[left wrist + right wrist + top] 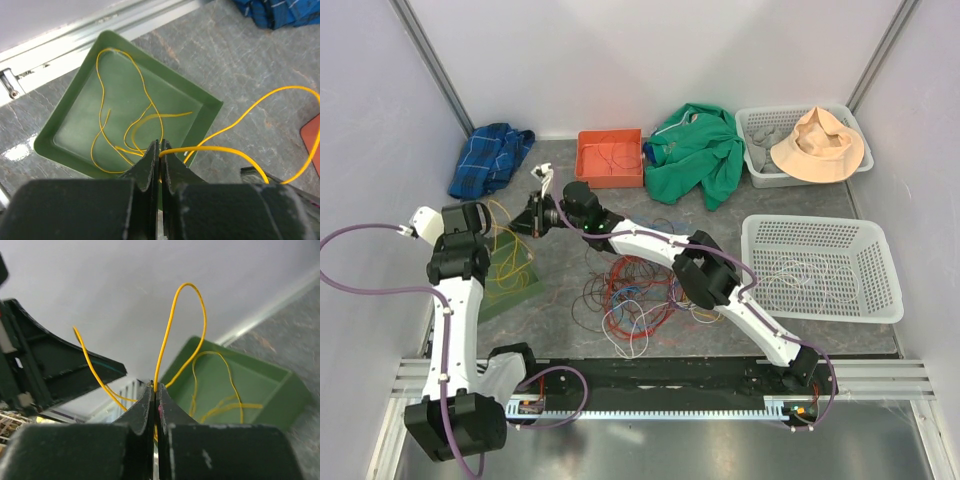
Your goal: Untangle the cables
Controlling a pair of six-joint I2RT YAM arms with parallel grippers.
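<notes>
While left gripper (159, 150) and right gripper (155, 390) both pinch one yellow cable (215, 149) just by the green tray (70, 130), which holds some yellow wire (172, 115), the cables (630, 295) pile right of it is tangled, so mostly undone.

Yellow cable (215, 148): the pinched stretch is hidden inside the closed left end effector (160, 145) and right end effector (155, 387), and its far loop leaves the left wrist view at the right edge. Green tray (70, 132): near corner covered by the end effector in both wrist views. Cable heap (630, 295) on the worktop (555, 320): strands too thin and overlapped to trace singly; blue cloth (280, 12) cut off at the top edge.
</notes>
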